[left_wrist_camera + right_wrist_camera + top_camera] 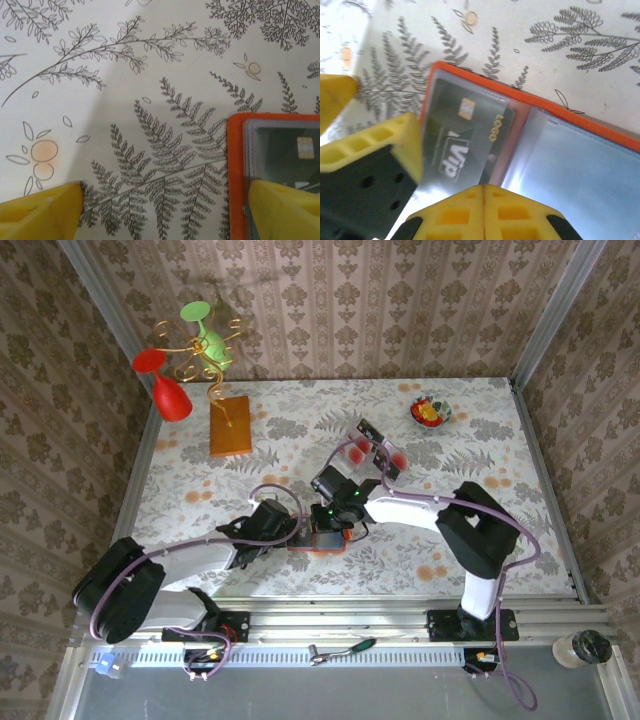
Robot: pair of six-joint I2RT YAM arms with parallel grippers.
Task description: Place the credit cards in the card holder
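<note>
One open card holder [580,170] on the counter [480,440], one black card [460,145] inside seen up close, loose cards [375,450] beyond seen overhead, left jaws spread, right jaws pressed together

— What are the walls like?
— Brown damask wallpaper [330,300] on three sides (the same motif all over), with metal posts [103,290] in the back corners.
— And the table?
— The table [300,410] has a pale top printed with grey ferns and orange blossoms; a metal rail [380,618] runs along its near edge. Light falls from above, leaving soft shadows.
</note>
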